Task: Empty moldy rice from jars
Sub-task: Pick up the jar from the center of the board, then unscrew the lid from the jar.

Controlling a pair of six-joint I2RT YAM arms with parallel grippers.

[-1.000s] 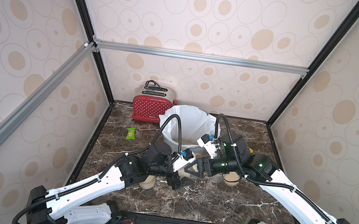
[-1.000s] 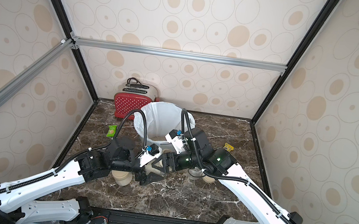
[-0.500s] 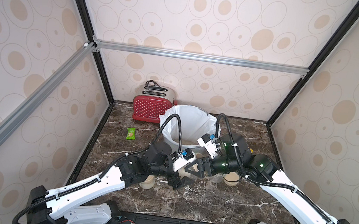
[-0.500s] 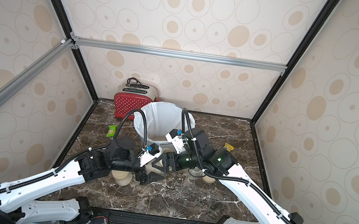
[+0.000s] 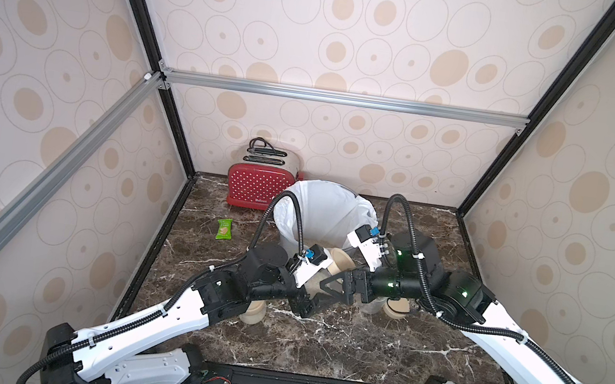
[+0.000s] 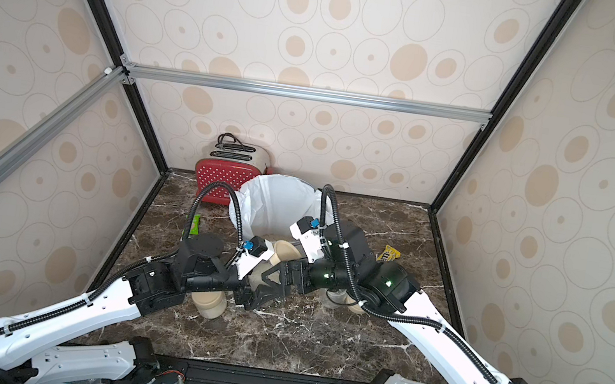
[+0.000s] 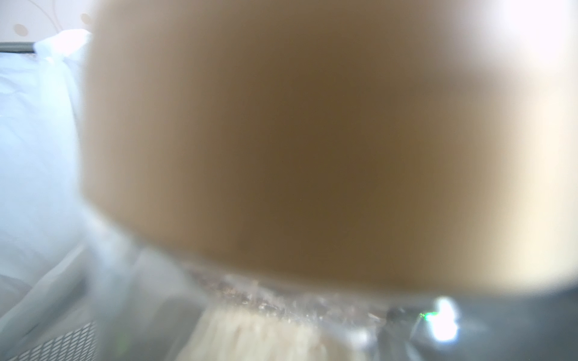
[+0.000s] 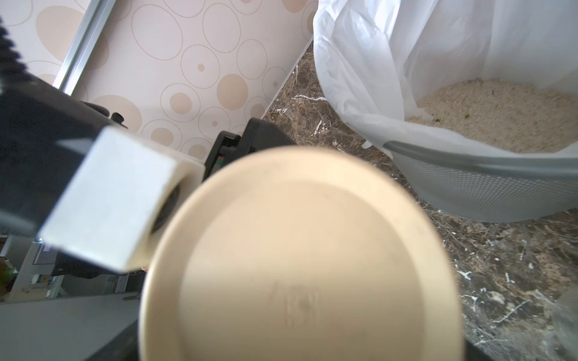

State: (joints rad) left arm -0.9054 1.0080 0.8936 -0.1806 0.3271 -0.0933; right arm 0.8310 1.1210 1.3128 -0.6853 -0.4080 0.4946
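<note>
A glass jar with a beige lid (image 5: 342,261) (image 8: 300,259) hangs tilted in front of the bin (image 8: 488,193). My left gripper (image 5: 305,301) (image 6: 248,295) is shut on its glass body. Moldy rice (image 7: 250,337) shows through the glass below the blurred lid (image 7: 281,140). My right gripper (image 5: 325,285) (image 6: 269,277) faces the lid with its jaws spread wide around it. More moldy rice (image 8: 500,115) lies in the bin's white liner (image 5: 327,212). A second jar (image 5: 252,312) stands under my left arm. A third jar (image 5: 395,307) stands under my right arm.
A red toaster (image 5: 259,190) stands at the back wall, left of the bin. A green packet (image 5: 224,228) lies on the marble to the left. A yellow packet (image 6: 389,253) lies to the right. Patterned walls close in three sides.
Both arms and the jar have risen a little. The right jaws seem slightly wider apart at the lid.
</note>
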